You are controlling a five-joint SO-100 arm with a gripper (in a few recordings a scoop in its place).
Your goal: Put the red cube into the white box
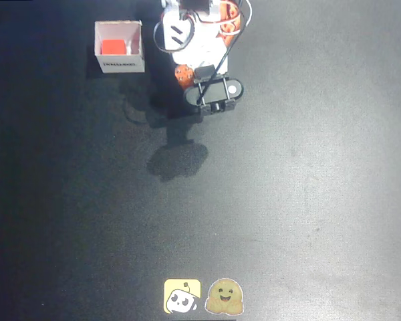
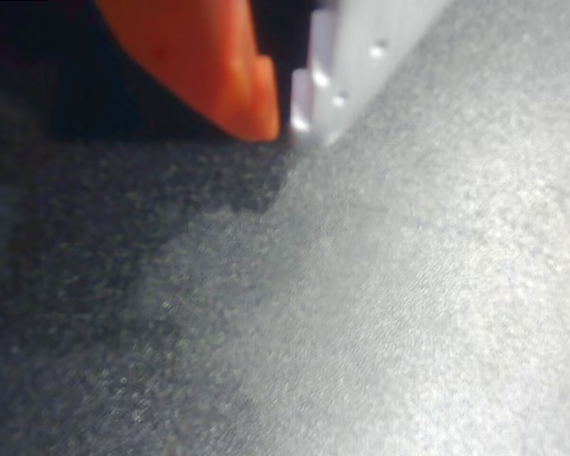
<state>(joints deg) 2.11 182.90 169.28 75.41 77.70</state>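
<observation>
The white box (image 1: 119, 47) stands at the top left of the overhead view, with dark print on its near side. The red cube (image 1: 112, 47) lies inside it, on the box floor. My arm (image 1: 210, 90) is folded up at the top centre, to the right of the box and apart from it. In the wrist view my gripper (image 2: 287, 126) is shut, its orange finger (image 2: 218, 66) and white finger (image 2: 361, 57) meeting at the tips with nothing between them, just above the dark mat.
A dark mat (image 1: 287, 187) covers the whole table. Two stickers, a yellow one (image 1: 182, 296) and a smiling one (image 1: 225, 297), lie at the bottom edge. The arm's shadow (image 1: 177, 160) falls on the mat below the arm.
</observation>
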